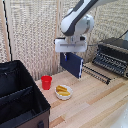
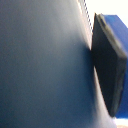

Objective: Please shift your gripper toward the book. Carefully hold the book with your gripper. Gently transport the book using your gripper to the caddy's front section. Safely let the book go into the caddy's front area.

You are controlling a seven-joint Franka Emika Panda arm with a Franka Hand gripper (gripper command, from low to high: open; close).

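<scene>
My gripper is shut on the dark navy-blue book, which hangs upright from its fingers above the wooden table, near the middle of the exterior view. In the wrist view the book's cover fills most of the picture and a dark, blue-tipped finger presses against it. The black fabric caddy with inner dividers stands at the exterior view's lower left, apart from the book and lower than it.
A red cup stands beside the caddy. A white bowl with yellow food sits on the table below the book. A black toaster oven with its door open stands at the exterior view's right.
</scene>
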